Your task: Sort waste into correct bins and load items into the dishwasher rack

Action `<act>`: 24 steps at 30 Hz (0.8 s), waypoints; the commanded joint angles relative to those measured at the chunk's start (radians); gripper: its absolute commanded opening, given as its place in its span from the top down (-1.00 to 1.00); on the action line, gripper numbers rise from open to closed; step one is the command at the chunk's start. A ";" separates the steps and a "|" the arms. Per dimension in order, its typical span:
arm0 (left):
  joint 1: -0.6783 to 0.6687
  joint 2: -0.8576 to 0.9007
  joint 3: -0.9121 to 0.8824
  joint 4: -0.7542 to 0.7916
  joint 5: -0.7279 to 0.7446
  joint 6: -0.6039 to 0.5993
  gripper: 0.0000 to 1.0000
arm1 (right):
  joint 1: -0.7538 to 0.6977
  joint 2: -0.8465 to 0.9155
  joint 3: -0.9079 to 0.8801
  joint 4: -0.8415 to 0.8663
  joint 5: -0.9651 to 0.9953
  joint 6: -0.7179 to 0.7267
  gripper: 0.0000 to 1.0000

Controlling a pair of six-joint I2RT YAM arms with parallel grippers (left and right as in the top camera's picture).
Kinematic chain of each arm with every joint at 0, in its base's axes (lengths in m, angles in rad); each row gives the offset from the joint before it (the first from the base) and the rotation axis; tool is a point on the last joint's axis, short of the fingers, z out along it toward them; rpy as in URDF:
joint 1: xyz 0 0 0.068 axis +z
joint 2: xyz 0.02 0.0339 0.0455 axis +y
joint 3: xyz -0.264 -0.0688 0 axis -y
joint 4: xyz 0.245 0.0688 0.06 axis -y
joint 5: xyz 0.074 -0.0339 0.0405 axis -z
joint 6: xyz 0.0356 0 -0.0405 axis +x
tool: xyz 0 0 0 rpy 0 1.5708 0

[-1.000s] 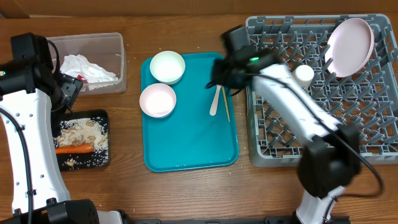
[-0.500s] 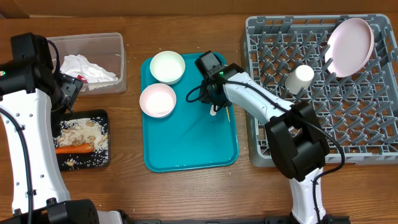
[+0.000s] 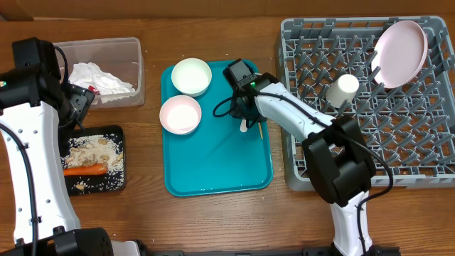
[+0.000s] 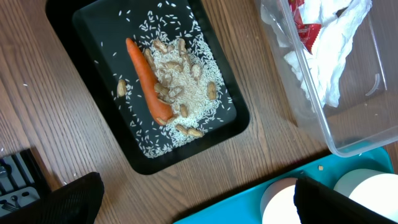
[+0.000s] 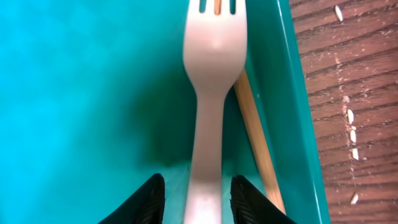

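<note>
Landmark: teal tray (image 3: 213, 163), middle of the bench (image 3: 213, 220).

Right gripper (image 5: 200, 186) was low over the tray's right edge; its jaws stood on either side of the white fork (image 5: 208, 93) handle, close on both sides; whether they pressed it could not be told. The fork lay flat on the tray; the wooden chopstick (image 5: 258, 143) lay just right of it, along the tray wall.

Far bowl (image 3: 192, 76) sat at the tray's far-left corner; near bowl (image 3: 180, 114) sat just nearer, at its left edge.

Dishwasher rack (image 3: 398, 142) stood right of the tray; the plate (image 3: 400, 50) leaned in its far-right corner; the cup (image 3: 343, 88) lay tilted among the pegs.

Clear tub (image 3: 135, 53) stood left of the tray, holding crumpled napkins (image 3: 96, 77) and a red wrapper (image 4: 306, 31). The black tray (image 4: 93, 25) lay left of the tray and nearer, holding the carrot (image 4: 146, 74) and rice (image 4: 193, 81).

Left gripper (image 4: 196, 186) hung left of the tray, jaws released and wide, nothing between them.
</note>
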 commanded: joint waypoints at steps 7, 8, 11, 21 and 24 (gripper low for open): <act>0.003 0.006 0.000 -0.002 -0.011 -0.018 -1.00 | 0.000 0.082 0.002 0.000 0.015 0.005 0.26; 0.003 0.006 0.000 -0.002 -0.011 -0.018 -0.99 | 0.000 0.082 0.002 0.000 0.015 0.005 0.31; 0.003 0.006 0.000 -0.002 -0.011 -0.018 -0.99 | 0.000 0.081 0.005 -0.015 0.011 0.005 0.92; 0.003 0.006 0.000 -0.002 -0.011 -0.018 -0.99 | -0.043 0.056 0.159 -0.189 0.003 -0.030 0.92; 0.003 0.006 0.000 -0.003 -0.011 -0.018 -0.99 | -0.087 0.031 0.265 -0.284 -0.008 -0.073 0.92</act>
